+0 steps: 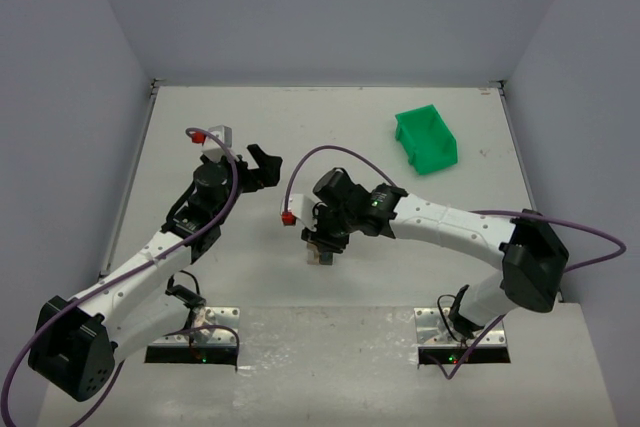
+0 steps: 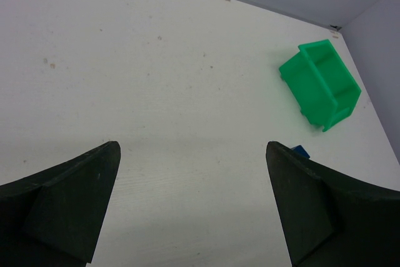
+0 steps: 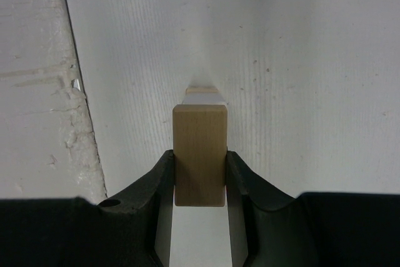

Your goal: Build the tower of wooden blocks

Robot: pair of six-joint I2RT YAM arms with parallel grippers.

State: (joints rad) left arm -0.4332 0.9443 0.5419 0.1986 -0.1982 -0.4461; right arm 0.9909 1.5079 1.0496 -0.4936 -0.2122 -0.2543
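The right gripper (image 3: 200,156) is closed most of the way on a tan block (image 3: 200,132), with one finger pressed to each side of it. The block stands upright in the grip, and its far end sticks out past the fingertips (image 3: 165,164). Just beyond that end a pale piece (image 3: 202,90) lies on the table (image 3: 300,60). Only a thin edge of it shows, and I cannot tell whether the block touches it. A seam (image 3: 75,85) runs across the table to the left of the gripper, and the surface past the seam is rougher and chipped.

From above, the right arm reaches in from its base toward the middle of the table, with the gripper pointing down near the front. Right under the fingers sits a small tan and grey lump, the tower (image 1: 320,256), too small there to tell its parts.

The left gripper (image 2: 192,154) is wide open and holds nothing. Its fingers (image 2: 69,211) stand far apart above bare table. A blue piece (image 2: 300,151) peeks out from behind the tip of the right-hand finger, lying on the table. Farther off, toward the far right corner, is the green bin (image 2: 320,82), well apart from both grippers. In the top view the left gripper hangs near the right one, to its left and a little farther back, and the two do not touch
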